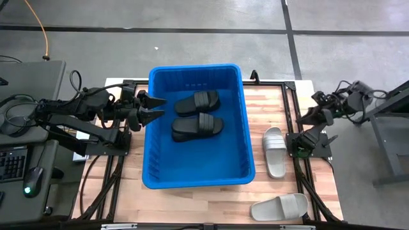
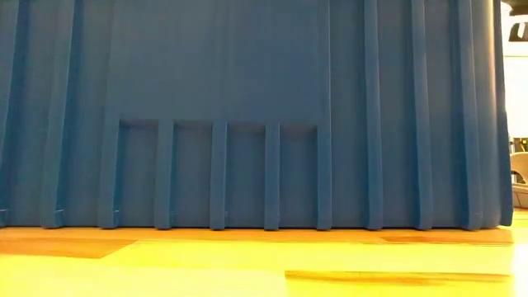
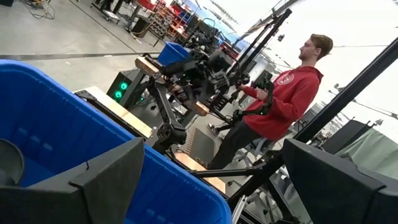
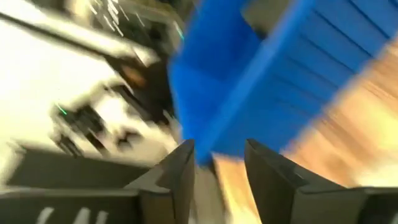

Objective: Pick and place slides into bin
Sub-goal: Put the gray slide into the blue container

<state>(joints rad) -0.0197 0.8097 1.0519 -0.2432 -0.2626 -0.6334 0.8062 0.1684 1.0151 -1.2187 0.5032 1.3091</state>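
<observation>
Two black slides [image 1: 197, 114] lie in the bin [image 1: 246, 128]; left gripper [image 1: 155, 108] hangs wide open over its rim, right gripper [image 4: 217, 163] part open, empty, apart from the grey slides [image 1: 274, 151]

Overhead looks straight down on the bin [image 1: 195, 124] and table [image 1: 268, 191], the low camera sits tight against its blue wall, and both wrist cameras catch that same bin past their fingers.

Two black slides [image 1: 197, 114] in the blue bin [image 1: 243, 115] — two grey slides [image 1: 275, 152] on the table beside it.
</observation>
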